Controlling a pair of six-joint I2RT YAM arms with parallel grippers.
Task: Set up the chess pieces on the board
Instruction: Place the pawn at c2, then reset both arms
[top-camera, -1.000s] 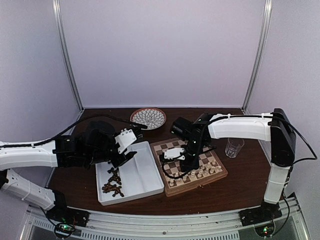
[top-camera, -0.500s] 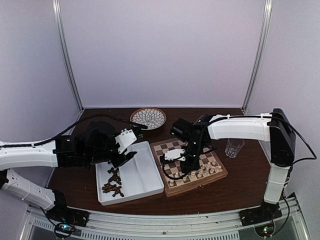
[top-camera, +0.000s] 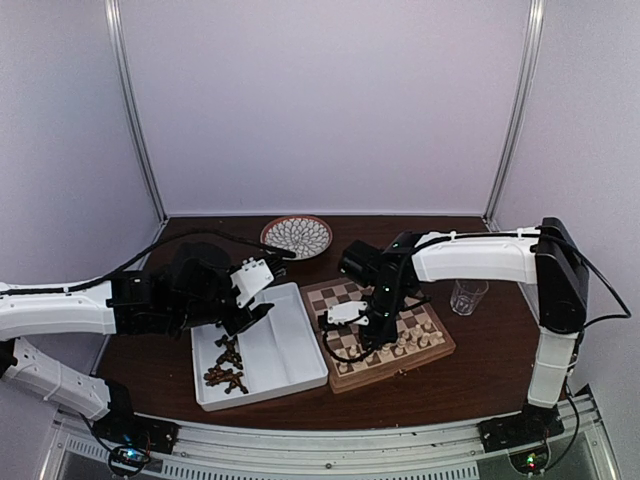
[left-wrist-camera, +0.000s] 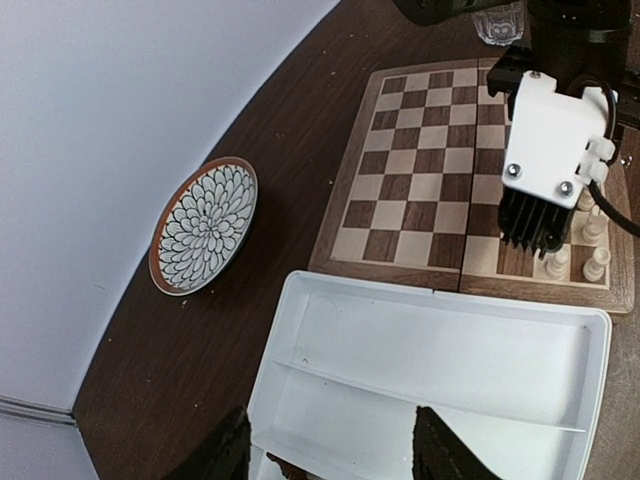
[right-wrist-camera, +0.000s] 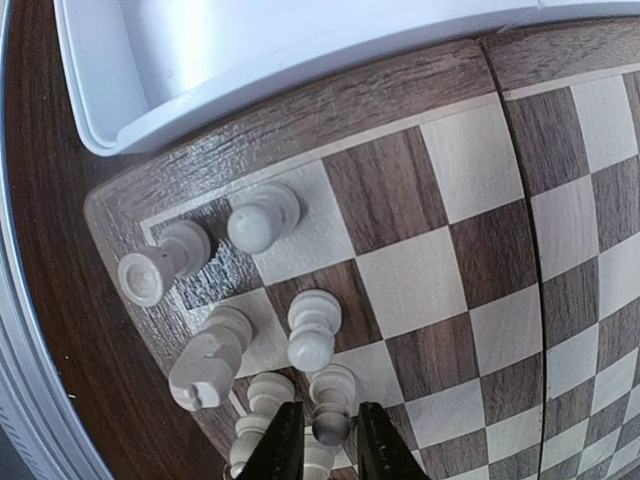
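The board (top-camera: 345, 292) lies right of centre, with cream-white chess pieces (top-camera: 400, 348) lined along its near edge. My right gripper (top-camera: 372, 338) points down at them. In the right wrist view its fingers (right-wrist-camera: 285, 440) flank the head of a standing white pawn (right-wrist-camera: 332, 385) with thin gaps on both sides, so the right gripper (right-wrist-camera: 330, 405) is open. Other white pieces (right-wrist-camera: 262, 220) stand around it on the board (right-wrist-camera: 450, 250). Dark brown chess pieces (top-camera: 225, 365) lie in the white tray (top-camera: 290, 340). My left gripper (left-wrist-camera: 335, 455) hangs open and empty above the tray (left-wrist-camera: 450, 360).
A round patterned plate (top-camera: 297, 236) sits at the back, left of the board. A clear glass (top-camera: 467, 295) stands right of the board. The tray's right rim touches the board's left edge (left-wrist-camera: 440, 280). The right wrist's white housing (left-wrist-camera: 550, 140) hangs over the board's near side.
The right wrist has shifted a little to the left and lower over the board's near rows. The left arm has not moved.
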